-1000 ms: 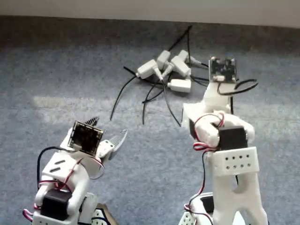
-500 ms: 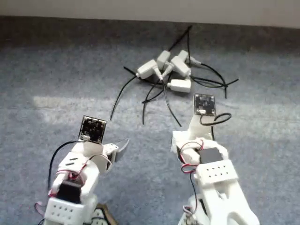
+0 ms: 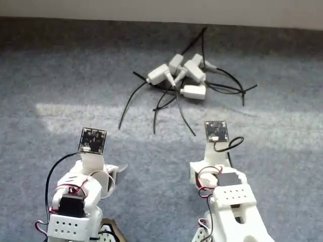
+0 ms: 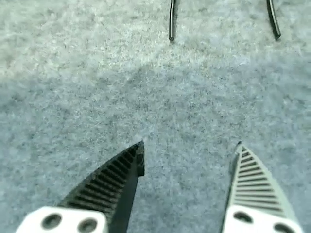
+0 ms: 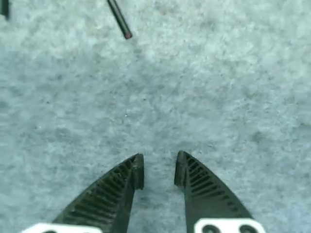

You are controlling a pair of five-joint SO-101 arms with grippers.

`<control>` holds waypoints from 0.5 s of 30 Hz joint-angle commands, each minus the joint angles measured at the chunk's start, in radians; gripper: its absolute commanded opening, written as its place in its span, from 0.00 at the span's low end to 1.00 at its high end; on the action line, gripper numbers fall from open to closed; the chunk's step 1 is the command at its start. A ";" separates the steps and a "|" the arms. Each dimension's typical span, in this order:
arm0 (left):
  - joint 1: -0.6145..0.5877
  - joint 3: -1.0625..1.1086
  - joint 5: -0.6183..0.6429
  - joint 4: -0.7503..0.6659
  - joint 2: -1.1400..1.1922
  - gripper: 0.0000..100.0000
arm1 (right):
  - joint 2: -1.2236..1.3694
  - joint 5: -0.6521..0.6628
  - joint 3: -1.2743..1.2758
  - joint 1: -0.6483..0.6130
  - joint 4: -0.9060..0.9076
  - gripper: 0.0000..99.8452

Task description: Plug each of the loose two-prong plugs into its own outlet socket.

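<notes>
- Nearest in the high view, the left arm (image 3: 75,201) and the right arm (image 3: 229,199) stand side by side on the grey, felt-like bench (image 3: 50,75).
- The left claw (image 4: 189,148) is spread wide over bare bench with nothing between its fingers (one is dark (image 4: 114,182), the other pale grey). In the high view one fingertip (image 3: 121,167) peeks out beside the wrist.
- The right claw (image 5: 159,159) is part open. A clear gap remains between its two dark tips, and it pinches nothing. It also hangs over bare bench.
- A little beyond the claws lie loose black cable ends (image 4: 171,22). Two show in the left wrist view, and the one in the right wrist view has a reddish tip (image 5: 120,22). None touches a claw.
- Farther off, toward the far middle of the bench, the white plug and socket pieces (image 3: 179,75) lie in a tight cluster, well apart from both claws (which piece is plug and which socket cannot be told from here). One piece (image 3: 193,92) sits on the near side of the cluster.
- The black cables (image 3: 186,119) fan out from the cluster, some toward the arms, one toward the far edge of the bench.
</notes>
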 commanded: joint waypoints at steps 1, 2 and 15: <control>0.018 0.012 0.005 0.046 -0.004 0.29 | -0.005 0.014 0.002 0.058 0.044 0.13; 0.018 0.012 0.005 0.071 -0.004 0.29 | -0.005 0.014 0.004 0.068 0.061 0.13; 0.018 0.012 0.005 0.135 -0.004 0.29 | -0.005 0.018 0.064 0.131 0.128 0.13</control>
